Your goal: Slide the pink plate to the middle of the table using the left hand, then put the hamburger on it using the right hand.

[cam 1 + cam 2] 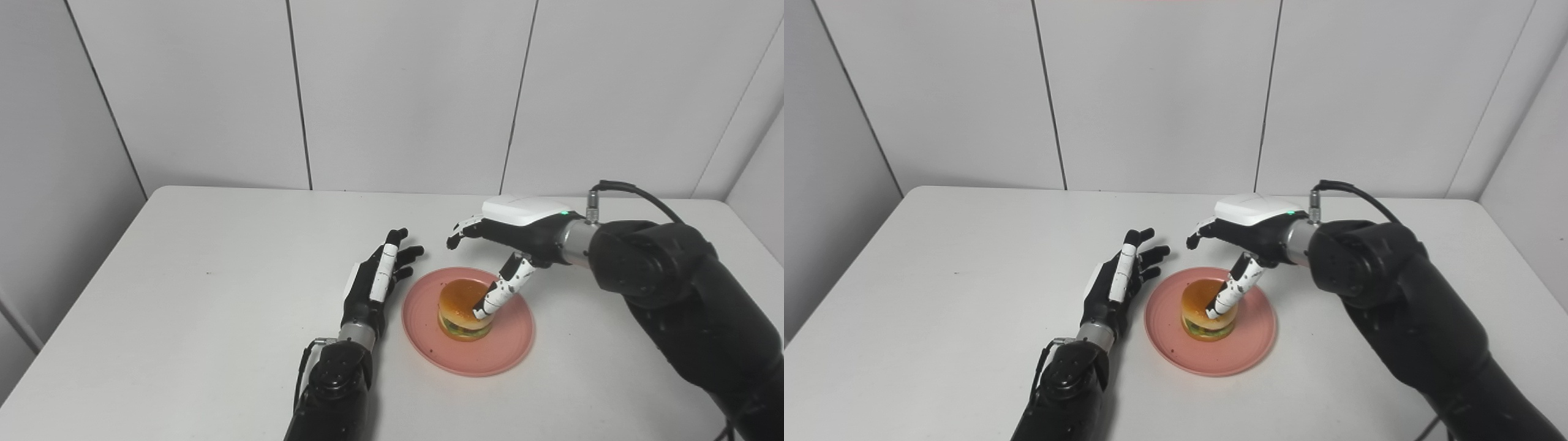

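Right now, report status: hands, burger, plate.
Left robot hand open, flat on table beside pink plate. Right robot hand open above hamburger, thumb at bun. Hamburger seated on plate. Nothing in the way.

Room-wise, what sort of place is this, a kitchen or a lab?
Probably a lab or test booth, not a kitchen: a bare white table, plain panelled walls, and only a pink plate with a hamburger between two robot hands.
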